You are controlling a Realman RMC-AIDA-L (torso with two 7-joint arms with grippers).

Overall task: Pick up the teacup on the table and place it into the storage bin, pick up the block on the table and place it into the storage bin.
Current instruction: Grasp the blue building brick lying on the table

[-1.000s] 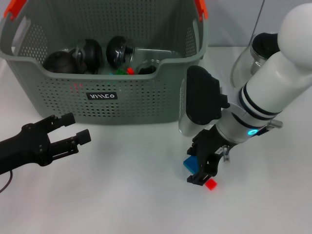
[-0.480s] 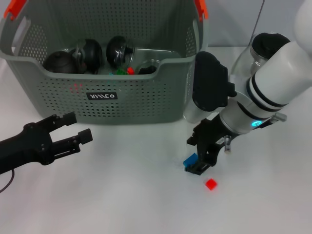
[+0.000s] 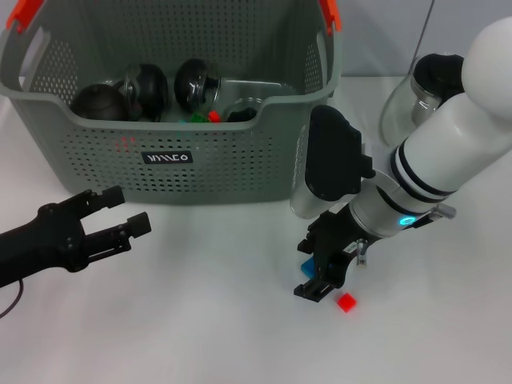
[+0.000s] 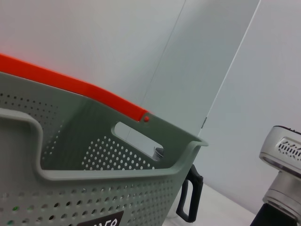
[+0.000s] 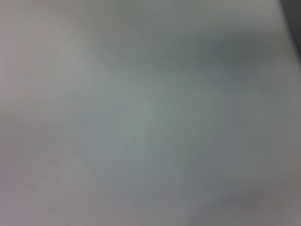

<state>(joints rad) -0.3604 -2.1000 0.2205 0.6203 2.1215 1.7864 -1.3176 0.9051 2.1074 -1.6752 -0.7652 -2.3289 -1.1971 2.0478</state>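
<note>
The right gripper (image 3: 318,280) (fingers pointing down) is open over a small blue block (image 3: 306,266) just above the white table (image 3: 200,320), beside a small red cube (image 3: 346,302), in front of the large grey perforated plastic storage bin (image 3: 200,160). The left gripper (image 3: 120,212) hovers spread apart near the table's left edge.

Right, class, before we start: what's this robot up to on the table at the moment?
The right gripper is down at the table in front of the storage bin, over a blue block, with a small red block lying loose right beside it. It does not have hold of the blue one. The left gripper hovers open and empty to the left, in front of the bin. The bin already holds several dark round items and a few small coloured pieces.
</note>
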